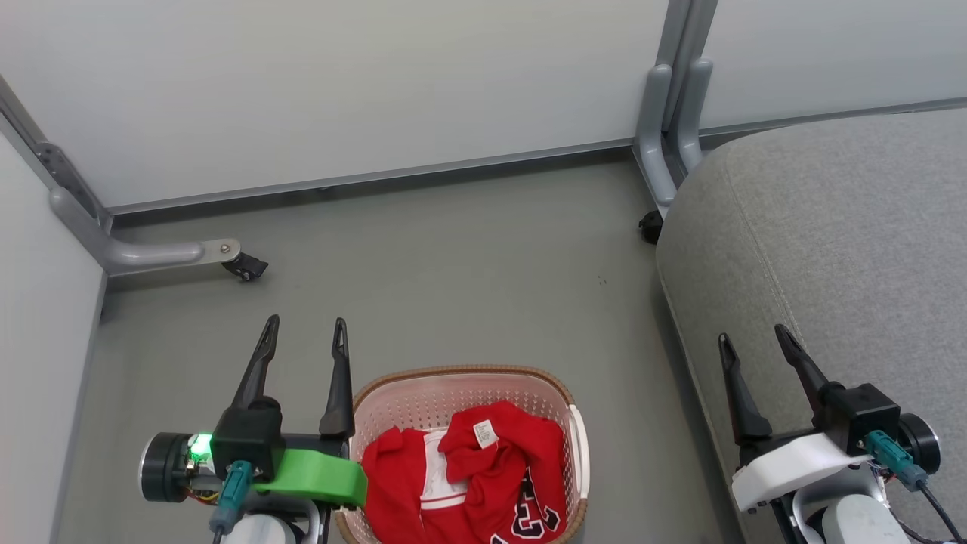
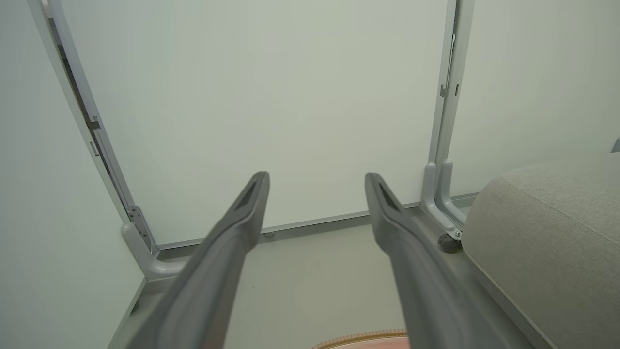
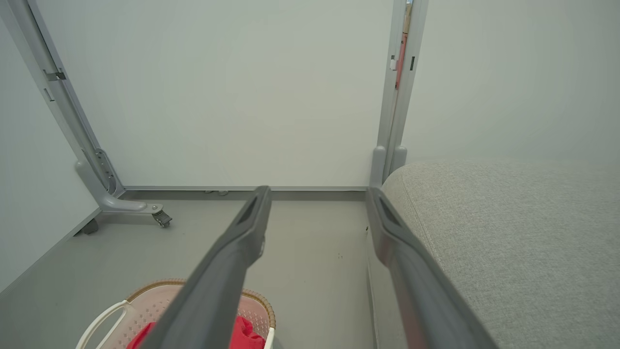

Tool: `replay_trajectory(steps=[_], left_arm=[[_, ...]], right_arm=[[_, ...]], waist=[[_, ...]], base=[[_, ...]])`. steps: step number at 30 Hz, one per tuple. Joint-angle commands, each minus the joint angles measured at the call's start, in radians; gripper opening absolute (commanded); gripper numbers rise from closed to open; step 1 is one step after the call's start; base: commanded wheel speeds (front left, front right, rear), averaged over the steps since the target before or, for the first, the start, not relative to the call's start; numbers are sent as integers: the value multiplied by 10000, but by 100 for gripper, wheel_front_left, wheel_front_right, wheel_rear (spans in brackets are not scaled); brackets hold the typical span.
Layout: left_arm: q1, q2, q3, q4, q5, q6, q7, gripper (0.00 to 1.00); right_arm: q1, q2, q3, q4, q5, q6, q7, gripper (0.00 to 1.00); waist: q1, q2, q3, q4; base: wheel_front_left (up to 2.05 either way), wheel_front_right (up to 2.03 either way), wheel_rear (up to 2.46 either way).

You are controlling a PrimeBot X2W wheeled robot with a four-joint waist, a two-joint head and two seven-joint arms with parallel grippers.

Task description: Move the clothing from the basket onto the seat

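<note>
The clothing [image 1: 483, 468] lies heaped in the basket [image 1: 461, 372]. It is red cloth with a white tag facing up, white stripes in the middle fold and black-and-white numerals toward the near side. The basket stands on the grey floor [image 1: 453, 264] at the bottom of the head view, between the two arms. The seat [image 1: 831, 249] is on the robot's right, with a strip of floor between it and the basket. The left fingers [image 1: 338, 378] are spread wide and hold nothing; they sit just beside the basket's left rim and point away from the robot. The right fingers [image 1: 736, 393] are also wide and hold nothing, and they lie over the near edge of the seat. Pale panels [image 1: 340, 91] in grey frames stand beyond the floor, and one frame foot ends in a black caster [image 1: 245, 267].
</note>
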Motion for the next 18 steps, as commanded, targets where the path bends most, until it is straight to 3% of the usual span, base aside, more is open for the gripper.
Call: replay_trajectory(steps=[1, 18], left_arm=[[1, 59, 9, -8, -91, -59, -7, 100], [-1564, 159, -526, 1041, 569, -888, -7, 100]], right_arm=[[-114, -55, 12, -49, 38, -3, -44, 100], [-1156, -50, 628, -584, 282, -3, -35, 100]], waist=[[0, -1, 114, -102], [0, -1, 1840, -1526]], base=[[0, 0, 0], [0, 0, 0]])
